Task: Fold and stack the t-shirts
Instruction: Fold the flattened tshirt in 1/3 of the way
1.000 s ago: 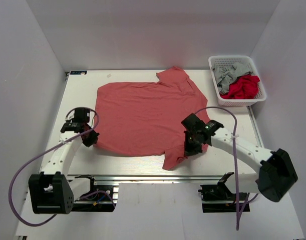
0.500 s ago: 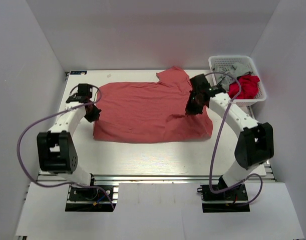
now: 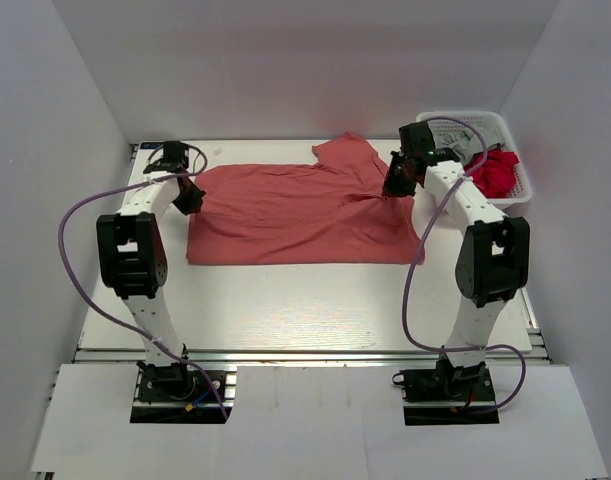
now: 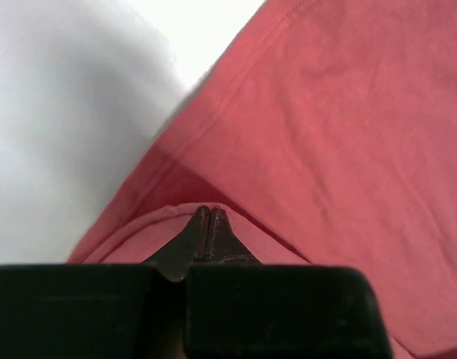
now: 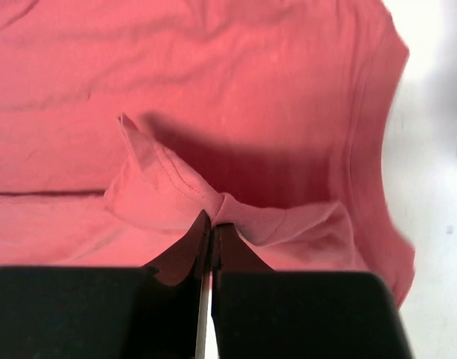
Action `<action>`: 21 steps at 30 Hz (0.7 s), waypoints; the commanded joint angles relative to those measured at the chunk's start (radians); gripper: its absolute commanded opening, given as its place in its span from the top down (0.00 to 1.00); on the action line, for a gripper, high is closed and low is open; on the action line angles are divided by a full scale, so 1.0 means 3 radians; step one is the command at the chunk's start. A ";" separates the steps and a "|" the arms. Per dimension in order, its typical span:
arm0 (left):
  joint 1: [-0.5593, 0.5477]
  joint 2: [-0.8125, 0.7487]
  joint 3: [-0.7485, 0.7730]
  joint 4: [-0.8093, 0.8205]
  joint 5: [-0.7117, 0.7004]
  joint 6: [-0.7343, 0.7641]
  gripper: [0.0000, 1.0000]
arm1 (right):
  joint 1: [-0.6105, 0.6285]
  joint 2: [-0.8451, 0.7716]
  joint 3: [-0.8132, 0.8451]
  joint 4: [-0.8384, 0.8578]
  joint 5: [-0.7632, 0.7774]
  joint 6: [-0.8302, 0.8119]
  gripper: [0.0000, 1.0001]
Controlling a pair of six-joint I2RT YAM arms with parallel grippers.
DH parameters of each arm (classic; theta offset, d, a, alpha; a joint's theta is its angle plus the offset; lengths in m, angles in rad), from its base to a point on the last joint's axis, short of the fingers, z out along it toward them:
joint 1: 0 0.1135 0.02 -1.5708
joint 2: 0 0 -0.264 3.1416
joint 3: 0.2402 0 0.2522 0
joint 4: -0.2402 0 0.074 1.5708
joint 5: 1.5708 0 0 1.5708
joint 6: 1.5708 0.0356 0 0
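white table: left pincer and right pincer, each pinching the salmon t-shirt, carried its hem farther back

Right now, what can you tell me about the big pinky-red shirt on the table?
The salmon-red t-shirt is soft, lightly wrinkled cloth, lying wide across the white table, seemingly doubled over. One short sleeve pokes out at the far edge. The left gripper and right gripper each pinch a stitched hem, jaws shut.
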 commanded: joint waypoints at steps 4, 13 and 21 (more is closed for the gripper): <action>0.0046 0.0430 0.0429 0.0255 0.0087 0.0139 0.96 | -0.0116 0.0555 0.0697 0.0192 0.0009 -0.0258 1.00; 0.0076 0.0800 0.1366 -0.0455 -0.0011 0.0108 0.01 | -0.0168 0.0936 0.1369 -0.0105 0.0413 -0.0105 0.30; 0.0000 0.0207 0.0508 0.0102 0.0490 0.0266 0.01 | -0.0066 0.0368 0.0445 0.0017 0.0076 -0.0192 0.16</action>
